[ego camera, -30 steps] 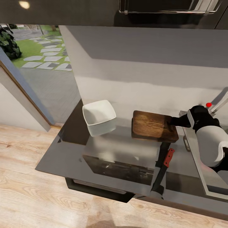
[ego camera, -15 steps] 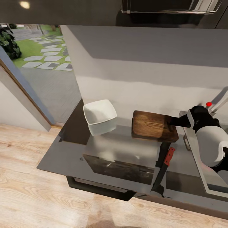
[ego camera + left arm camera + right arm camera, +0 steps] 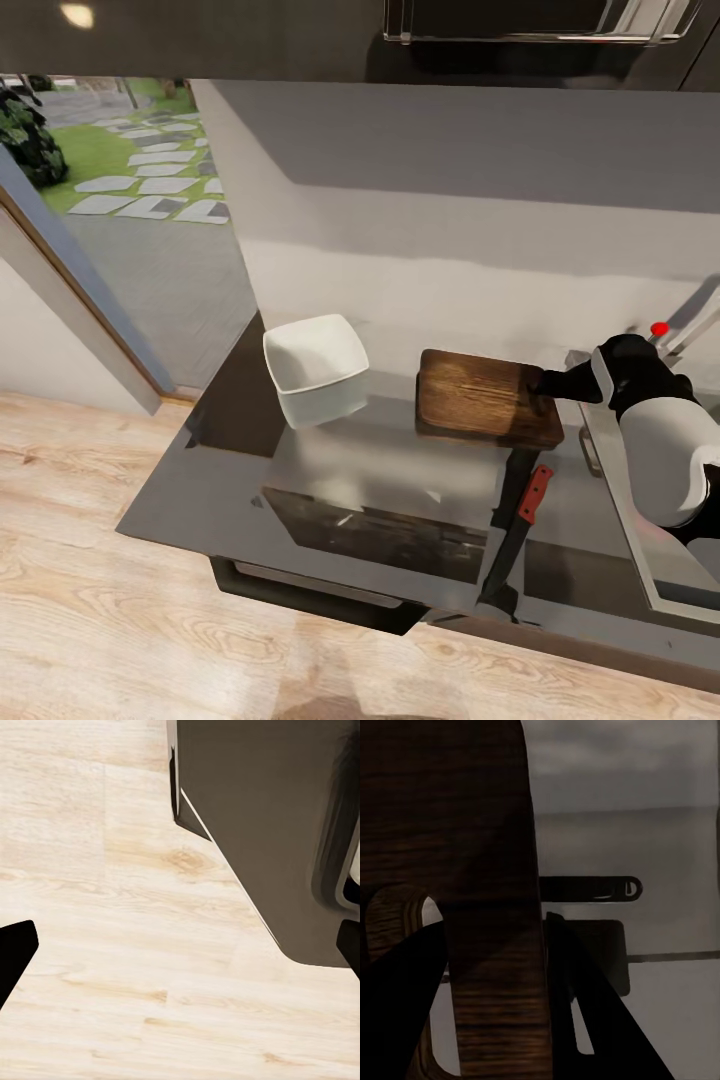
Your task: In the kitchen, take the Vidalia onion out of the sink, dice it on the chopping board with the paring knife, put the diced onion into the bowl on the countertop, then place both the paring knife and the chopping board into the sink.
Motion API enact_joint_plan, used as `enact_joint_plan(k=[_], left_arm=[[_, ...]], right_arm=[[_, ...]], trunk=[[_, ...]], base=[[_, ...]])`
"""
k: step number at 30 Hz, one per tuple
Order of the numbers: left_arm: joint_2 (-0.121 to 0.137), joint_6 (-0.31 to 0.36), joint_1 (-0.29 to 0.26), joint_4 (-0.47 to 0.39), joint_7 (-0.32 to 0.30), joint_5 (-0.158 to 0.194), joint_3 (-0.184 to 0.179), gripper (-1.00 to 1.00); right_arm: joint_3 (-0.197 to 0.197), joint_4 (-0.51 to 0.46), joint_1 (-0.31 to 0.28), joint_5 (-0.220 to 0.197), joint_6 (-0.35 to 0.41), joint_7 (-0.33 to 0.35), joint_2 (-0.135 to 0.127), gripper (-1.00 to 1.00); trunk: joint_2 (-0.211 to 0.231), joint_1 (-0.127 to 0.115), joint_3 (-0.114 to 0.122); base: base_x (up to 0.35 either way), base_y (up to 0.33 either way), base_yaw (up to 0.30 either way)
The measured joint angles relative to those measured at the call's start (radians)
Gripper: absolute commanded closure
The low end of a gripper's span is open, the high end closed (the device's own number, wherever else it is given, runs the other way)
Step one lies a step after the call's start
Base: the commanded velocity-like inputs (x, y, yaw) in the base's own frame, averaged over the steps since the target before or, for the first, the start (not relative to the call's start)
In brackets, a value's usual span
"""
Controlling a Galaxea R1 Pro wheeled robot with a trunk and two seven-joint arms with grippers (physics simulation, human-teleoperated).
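The right gripper (image 3: 548, 382), fingers straddling the chopping board (image 3: 485, 398)'s right edge, reaches leftward; paring knife (image 3: 519, 525) lies nearer.

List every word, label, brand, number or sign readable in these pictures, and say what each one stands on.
None: no readable text on the chopping board, the bowl, the paring knife, the countertop or the sink.
The only mark is a plain red dot on the tap, with no letters or digits.
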Motion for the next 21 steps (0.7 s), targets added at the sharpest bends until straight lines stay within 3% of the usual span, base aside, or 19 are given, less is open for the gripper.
enact_joint_plan(k=[13, 14, 21], left_arm=[[0.000, 0.000, 0.000, 0.000, 0.000, 0.000, 0.000, -1.00], [0.000, 0.000, 0.000, 0.000, 0.000, 0.000, 0.000, -1.00], [0.000, 0.000, 0.000, 0.001, 0.000, 0.000, 0.000, -1.00]], right_arm=[[0.000, 0.000, 0.000, 0.001, 0.000, 0.000, -0.002, 1.00], [0.000, 0.000, 0.000, 0.001, 0.000, 0.000, -0.002, -1.00], [0.000, 0.000, 0.000, -0.001, 0.000, 0.001, -0.002, -1.00]], trunk=[[0.000, 0.000, 0.000], [0.000, 0.000, 0.000], [0.000, 0.000, 0.000]], base=[[0.000, 0.000, 0.000], [0.000, 0.000, 0.000], [0.000, 0.000, 0.000]])
